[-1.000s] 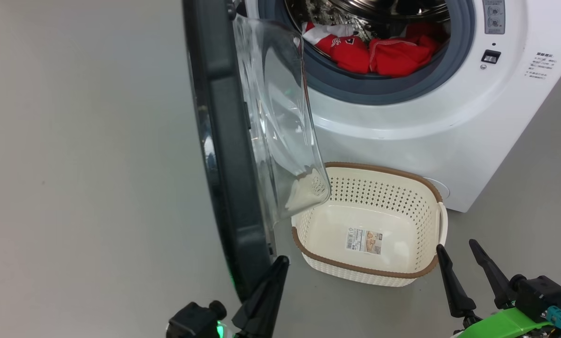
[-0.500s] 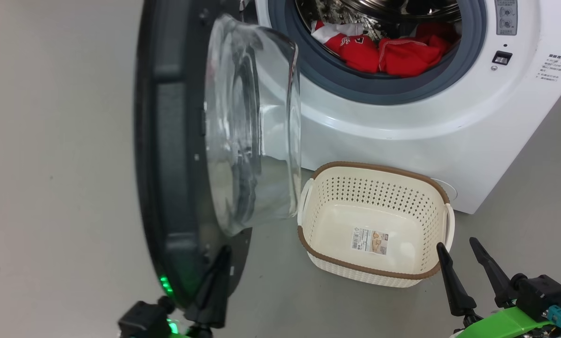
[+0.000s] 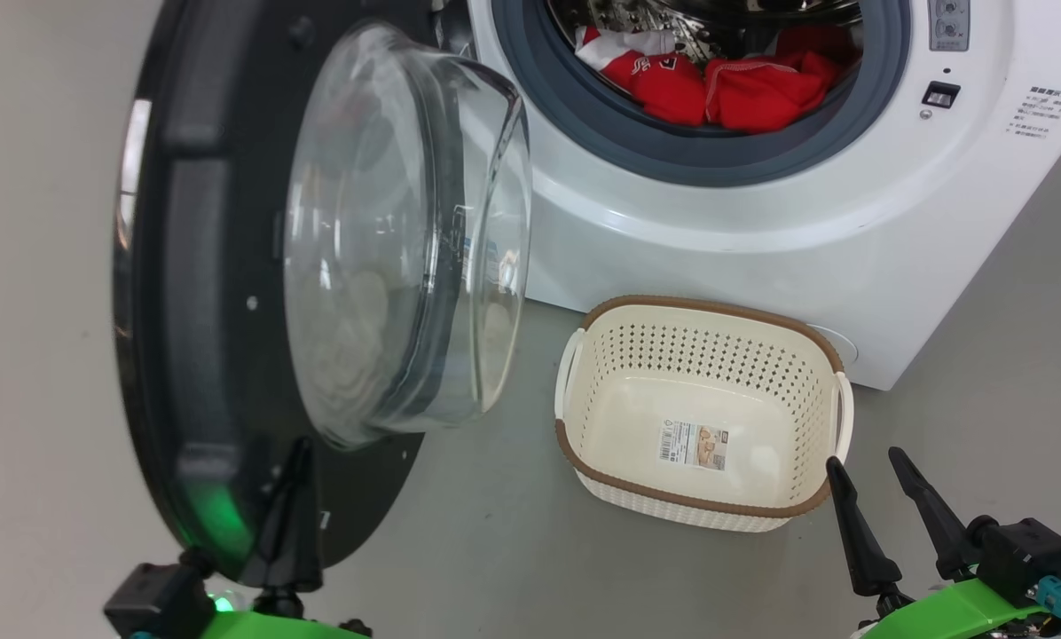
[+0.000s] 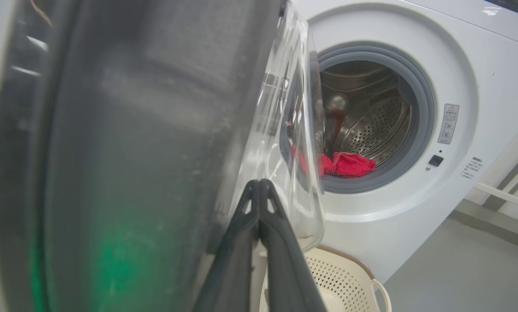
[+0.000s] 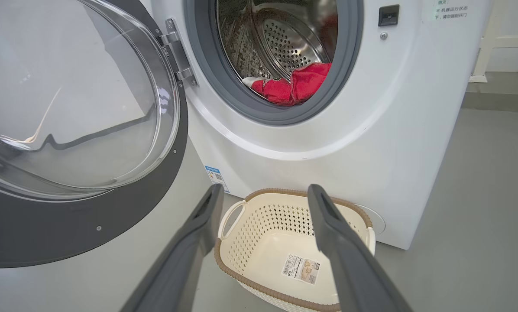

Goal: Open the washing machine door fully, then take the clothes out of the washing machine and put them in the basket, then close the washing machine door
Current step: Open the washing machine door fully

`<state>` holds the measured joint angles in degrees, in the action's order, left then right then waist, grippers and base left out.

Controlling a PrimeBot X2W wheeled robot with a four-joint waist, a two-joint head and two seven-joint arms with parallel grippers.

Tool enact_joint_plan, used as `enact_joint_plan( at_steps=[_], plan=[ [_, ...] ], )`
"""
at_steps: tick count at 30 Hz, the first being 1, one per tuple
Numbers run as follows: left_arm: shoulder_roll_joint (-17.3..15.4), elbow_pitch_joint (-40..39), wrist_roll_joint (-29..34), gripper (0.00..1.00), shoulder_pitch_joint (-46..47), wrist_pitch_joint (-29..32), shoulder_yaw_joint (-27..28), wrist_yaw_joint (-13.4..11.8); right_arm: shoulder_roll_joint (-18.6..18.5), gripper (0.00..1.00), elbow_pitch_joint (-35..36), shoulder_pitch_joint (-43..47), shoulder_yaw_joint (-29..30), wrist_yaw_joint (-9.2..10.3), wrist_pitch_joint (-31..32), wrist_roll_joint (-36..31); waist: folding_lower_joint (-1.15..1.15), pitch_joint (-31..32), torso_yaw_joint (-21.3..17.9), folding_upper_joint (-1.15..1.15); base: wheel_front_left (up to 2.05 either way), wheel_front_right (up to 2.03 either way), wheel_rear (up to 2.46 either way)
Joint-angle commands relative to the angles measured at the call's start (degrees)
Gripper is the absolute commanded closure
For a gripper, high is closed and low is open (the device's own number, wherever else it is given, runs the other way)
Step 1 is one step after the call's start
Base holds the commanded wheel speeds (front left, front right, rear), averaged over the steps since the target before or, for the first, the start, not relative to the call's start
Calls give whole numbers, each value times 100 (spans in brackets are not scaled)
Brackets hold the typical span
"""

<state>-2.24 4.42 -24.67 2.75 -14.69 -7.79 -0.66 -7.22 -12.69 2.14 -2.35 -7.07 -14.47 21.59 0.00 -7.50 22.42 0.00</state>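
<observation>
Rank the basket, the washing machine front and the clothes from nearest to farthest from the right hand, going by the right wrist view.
1. basket, on the floor just past the right hand.
2. washing machine, its white front behind the basket.
3. clothes, deepest, inside the drum.

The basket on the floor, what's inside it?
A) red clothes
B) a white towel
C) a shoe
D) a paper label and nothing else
D: the basket holds a paper label on its bare bottom, while the red clothes lie inside the washing machine.
</observation>
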Motion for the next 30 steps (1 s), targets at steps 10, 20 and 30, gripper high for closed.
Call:
enact_joint_plan(
  at_steps=[10,20,30],
  plan=[
    [-64,-91,139,100,344,-31,937,-220,-92,0,191,-226,-87,-42,-52,47,0,-136,-120,0,0,0,0],
    [-64,122,507,100,569,-31,1771,-121,-113,0,218,-246,-89,-42,-52,56,0,-180,-251,0,0,0,0],
    [-64,528,947,100,997,-31,2657,143,-193,0,247,-271,-113,-42,-52,60,0,-287,-340,0,0,0,0]
  ],
)
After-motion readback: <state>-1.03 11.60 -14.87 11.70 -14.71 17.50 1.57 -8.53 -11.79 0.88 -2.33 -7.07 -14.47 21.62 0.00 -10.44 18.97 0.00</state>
